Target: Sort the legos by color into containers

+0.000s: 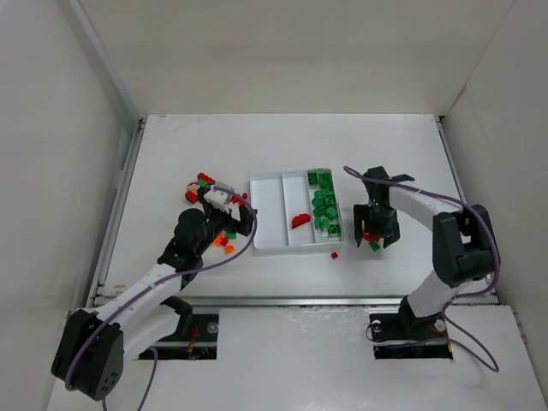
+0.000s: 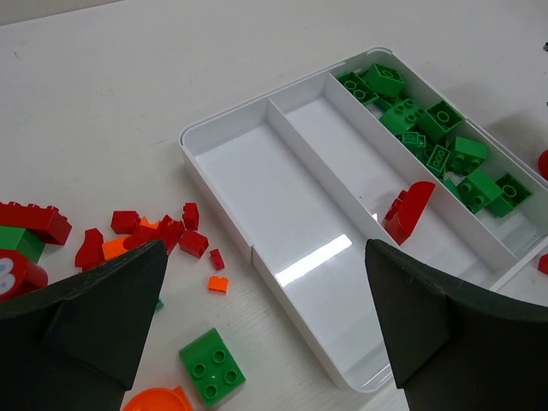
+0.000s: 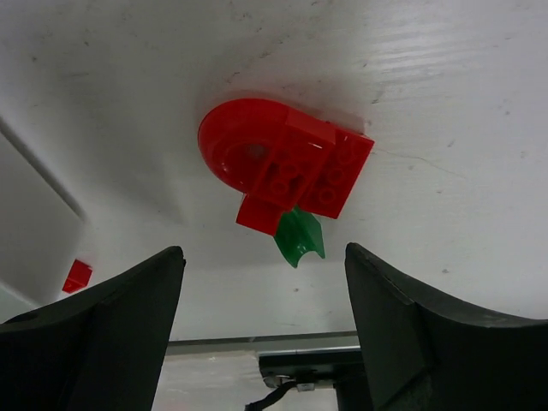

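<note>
Right of the tray (image 1: 269,214), right claw (image 3: 264,253) gapes empty over red legos (image 3: 282,167); left claw (image 2: 265,248) likewise open.

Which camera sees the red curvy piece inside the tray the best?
The left wrist view: there the red curvy piece is close and clear, in the tray's middle compartment. The top external view shows only a small red blob. The right wrist view misses it.

No readable text, labels, brands, numbers or signs, neither on legos (image 2: 211,366) nor tray (image 2: 248,188)
</note>
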Controlling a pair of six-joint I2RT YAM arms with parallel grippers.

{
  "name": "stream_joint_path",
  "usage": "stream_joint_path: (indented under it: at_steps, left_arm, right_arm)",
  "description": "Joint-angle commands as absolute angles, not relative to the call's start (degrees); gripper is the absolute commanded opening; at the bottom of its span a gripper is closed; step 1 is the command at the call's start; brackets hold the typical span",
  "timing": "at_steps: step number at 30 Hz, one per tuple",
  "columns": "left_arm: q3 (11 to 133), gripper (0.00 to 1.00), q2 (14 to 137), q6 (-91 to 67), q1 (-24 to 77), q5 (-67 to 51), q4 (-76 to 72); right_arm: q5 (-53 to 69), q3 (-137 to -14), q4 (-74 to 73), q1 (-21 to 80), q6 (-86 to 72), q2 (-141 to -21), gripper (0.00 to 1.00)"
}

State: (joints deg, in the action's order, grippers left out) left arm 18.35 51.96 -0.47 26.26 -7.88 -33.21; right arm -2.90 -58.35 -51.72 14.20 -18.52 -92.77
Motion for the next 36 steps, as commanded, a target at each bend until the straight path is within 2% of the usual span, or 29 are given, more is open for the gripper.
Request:
stream_joint_path:
  at_steps: [1, 4, 7, 9, 15, 16, 18, 26, 31, 36]
  left_arm:
    - [18.72, 1.00, 50.45, -0.26, 26.54, -7.82, -35.95]
    - [18.72, 1.00, 50.45, -0.26, 26.54, -7.82, -35.95]
    - [18.72, 1.00, 50.45, -0.26, 26.54, -7.82, -35.95]
    - [18.72, 1.00, 50.45, -0.26, 26.54, -7.82, -35.95]
    - [18.72, 1.00, 50.45, -0.26, 26.54, -7.82, -35.95]
    - [18.72, 1.00, 49.93, -0.26, 26.54, -7.82, -35.95]
    - [18.72, 1.00, 49.92, -0.26, 26.54, -7.82, -35.95]
    - [18.72, 1.00, 50.45, -0.26, 26.54, -7.82, -35.95]
    - [18.72, 1.00, 50.45, -0.26, 26.02, -7.82, -35.95]
    - [19.25, 1.00, 50.98, -0.26, 26.02, -7.82, -35.95]
  right_arm:
    - [-0.70, -59.77, -53.17, 13.97, -16.61, -94.03, 0.81]
    - [-0.18, -59.77, -53.17, 13.97, -16.61, -95.71, 0.79]
    - [-0.79, -59.77, -51.94, 13.97, -16.61, -96.42, 0.69]
    - [-1.40, -59.77, -51.33, 13.97, -16.61, -96.42, 0.57]
    - [-0.88, -59.77, -50.80, 13.97, -17.14, -97.55, 0.47]
    - [-0.36, -59.77, -50.28, 13.97, -17.14, -97.56, 0.41]
    - [-0.35, -59.24, -50.27, 13.97, -16.62, -97.56, 0.35]
    - [0.97, -59.24, -49.66, 13.97, -16.00, -97.03, 0.02]
    - [6.50, -62.82, -50.19, 17.83, -12.49, -92.91, 0.00]
    - [5.63, -70.56, -51.24, 21.80, -12.21, -91.76, 0.00]
